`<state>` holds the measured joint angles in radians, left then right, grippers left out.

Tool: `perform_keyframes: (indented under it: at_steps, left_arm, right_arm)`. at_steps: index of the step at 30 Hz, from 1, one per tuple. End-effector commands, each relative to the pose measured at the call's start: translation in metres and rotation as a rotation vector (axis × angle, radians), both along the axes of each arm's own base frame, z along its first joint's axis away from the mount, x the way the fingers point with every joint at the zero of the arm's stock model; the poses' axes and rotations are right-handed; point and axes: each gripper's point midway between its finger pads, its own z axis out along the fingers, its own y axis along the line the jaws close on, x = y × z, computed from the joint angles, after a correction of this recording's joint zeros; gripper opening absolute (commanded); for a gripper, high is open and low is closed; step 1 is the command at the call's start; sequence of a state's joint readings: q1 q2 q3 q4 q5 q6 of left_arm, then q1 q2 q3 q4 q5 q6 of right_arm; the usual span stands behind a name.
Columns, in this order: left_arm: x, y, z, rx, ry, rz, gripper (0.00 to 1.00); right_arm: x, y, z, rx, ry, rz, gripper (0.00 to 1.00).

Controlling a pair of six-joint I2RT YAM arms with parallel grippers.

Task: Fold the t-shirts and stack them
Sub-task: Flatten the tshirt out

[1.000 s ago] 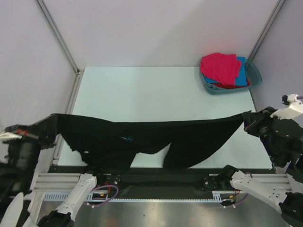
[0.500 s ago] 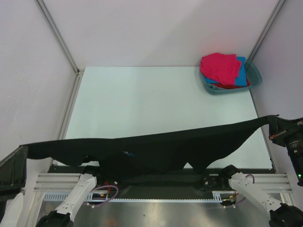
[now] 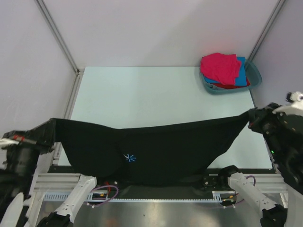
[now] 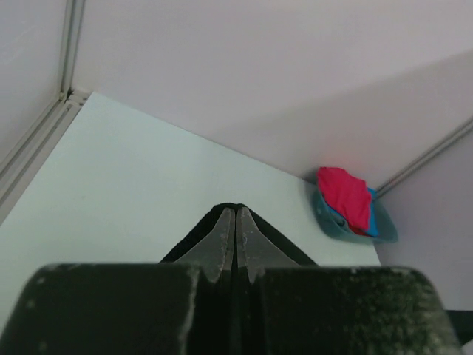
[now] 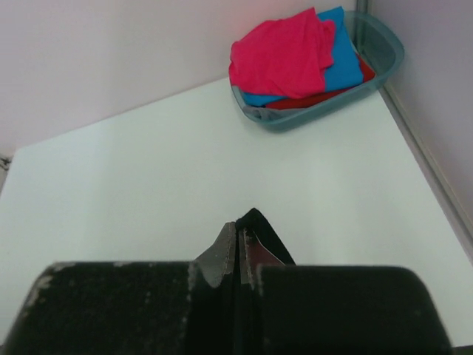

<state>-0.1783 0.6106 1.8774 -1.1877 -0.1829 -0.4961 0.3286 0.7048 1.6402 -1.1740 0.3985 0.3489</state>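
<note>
The black t-shirt (image 3: 156,144) hangs stretched in the air over the 6 o'clock edge of the table (image 3: 142,94). It is spread wide from about 8 o'clock to about 4 o'clock. Its top edge sags a little in the middle, and its lower edge droops in a broad curve over the table's near rim. A small blue mark (image 3: 129,158) shows on the cloth, left of centre and low down.

The left claw (image 3: 53,126) is clenched on the shirt's left end, at 8 o'clock off the table's side. In the left wrist view its fingers (image 4: 222,244) are pressed together with black cloth (image 4: 273,240) running out from both sides of them. The right claw (image 3: 250,121) is clenched on the shirt's right end, at 4 o'clock by the table's right edge. In the right wrist view its fingers (image 5: 224,248) are likewise pressed together, with a fold of black cloth (image 5: 264,233) poking out just past the tips.

The other shirts lie well apart from this one, at 1 o'clock in the far right corner of the table. They are heaped in a teal basin (image 3: 255,75). The pink t-shirt (image 3: 220,66) is on top, the blue t-shirt (image 3: 242,73) lies under it toward the right, and the red t-shirt (image 3: 234,86) shows only as a strip at the bottom on the near side. Pale walls (image 3: 156,33) close in the table at the back and sides.
</note>
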Motion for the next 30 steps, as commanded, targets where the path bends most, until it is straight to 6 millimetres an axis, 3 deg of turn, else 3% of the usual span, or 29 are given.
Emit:
perform_keyframes:
  at_steps: [1, 4, 5, 7, 9, 10, 11, 13, 14, 15, 16, 17, 18, 19, 20, 22, 23, 24, 25, 26, 27, 28, 29, 30]
  left_arm:
    - [0.045, 0.009, 0.012, 0.01, -0.036, 0.091, 0.02]
    - [0.081, 0.006, -0.003, 0.032, 0.024, 0.11, 0.02]
    - [0.104, 0.003, -0.013, 0.038, 0.057, 0.115, 0.02]
    - [0.132, 0.0, -0.031, 0.048, 0.106, 0.128, 0.02]
    - [0.163, -0.002, -0.038, 0.047, 0.127, 0.151, 0.03]
    - [0.177, -0.002, -0.047, 0.055, 0.152, 0.163, 0.03]
    - [0.203, -0.006, -0.057, 0.068, 0.189, 0.17, 0.03]
    - [0.23, -0.009, -0.064, 0.088, 0.221, 0.175, 0.04]
    - [0.243, -0.011, -0.068, 0.099, 0.235, 0.173, 0.04]
    - [0.27, -0.015, -0.087, 0.125, 0.296, 0.168, 0.04]
    - [0.283, -0.016, -0.083, 0.136, 0.288, 0.17, 0.04]
    - [0.296, -0.014, -0.088, 0.146, 0.305, 0.177, 0.04]
    - [0.322, -0.016, -0.112, 0.167, 0.371, 0.176, 0.04]
    - [0.334, -0.017, -0.108, 0.164, 0.361, 0.169, 0.03]
    - [0.349, -0.013, -0.116, 0.166, 0.383, 0.176, 0.02]
    - [0.382, -0.012, -0.135, 0.186, 0.426, 0.173, 0.02]
    - [0.393, -0.006, -0.14, 0.188, 0.437, 0.182, 0.01]
    - [0.414, -0.005, -0.153, 0.198, 0.464, 0.179, 0.01]
    - [0.424, 0.003, -0.159, 0.194, 0.478, 0.193, 0.0]
    - [0.432, 0.006, -0.163, 0.19, 0.488, 0.194, 0.0]
    - [0.444, 0.009, -0.157, 0.189, 0.47, 0.193, 0.0]
    - [0.459, 0.019, -0.179, 0.185, 0.516, 0.208, 0.0]
    - [0.468, 0.022, -0.184, 0.177, 0.524, 0.205, 0.0]
    - [0.477, 0.024, -0.188, 0.173, 0.526, 0.195, 0.0]
  right_arm:
    - [0.054, 0.018, 0.007, -0.022, -0.033, 0.016, 0.0]
    - [0.083, 0.028, -0.011, -0.041, 0.015, 0.016, 0.0]
    - [0.095, 0.031, -0.011, -0.04, 0.006, 0.015, 0.0]
    - [0.119, 0.04, -0.031, -0.058, 0.063, 0.015, 0.0]
    - [0.139, 0.046, -0.036, -0.055, 0.059, 0.012, 0.0]
    - [0.155, 0.05, -0.049, -0.066, 0.093, 0.009, 0.0]
    - [0.167, 0.055, -0.051, -0.058, 0.084, 0.011, 0.0]
    - [0.194, 0.062, -0.072, -0.076, 0.136, 0.004, 0.0]
    - [0.207, 0.066, -0.071, -0.066, 0.126, 0.007, 0.0]
    - [0.217, 0.067, -0.077, -0.068, 0.136, 0.004, 0.0]
    - [0.235, 0.072, -0.094, -0.079, 0.176, 0.005, 0.0]
    - [0.247, 0.076, -0.092, -0.065, 0.161, 0.014, 0.0]
    - [0.257, 0.079, -0.097, -0.063, 0.166, 0.014, 0.0]
    - [0.27, 0.081, -0.102, -0.059, 0.167, 0.012, 0.0]
    - [0.285, 0.086, -0.123, -0.064, 0.215, 0.024, 0.0]
    - [0.308, 0.09, -0.124, -0.052, 0.204, 0.017, 0.0]
    - [0.325, 0.096, -0.148, -0.058, 0.251, 0.031, 0.0]
    - [0.337, 0.097, -0.142, -0.051, 0.235, 0.032, 0.0]
    - [0.347, 0.1, -0.144, -0.051, 0.236, 0.04, 0.0]
    - [0.362, 0.103, -0.171, -0.067, 0.288, 0.039, 0.0]
    - [0.375, 0.102, -0.16, -0.065, 0.261, 0.032, 0.0]
    - [0.386, 0.105, -0.168, -0.061, 0.275, 0.043, 0.0]
    - [0.399, 0.106, -0.195, -0.067, 0.327, 0.046, 0.0]
    - [0.409, 0.107, -0.199, -0.069, 0.334, 0.046, 0.0]
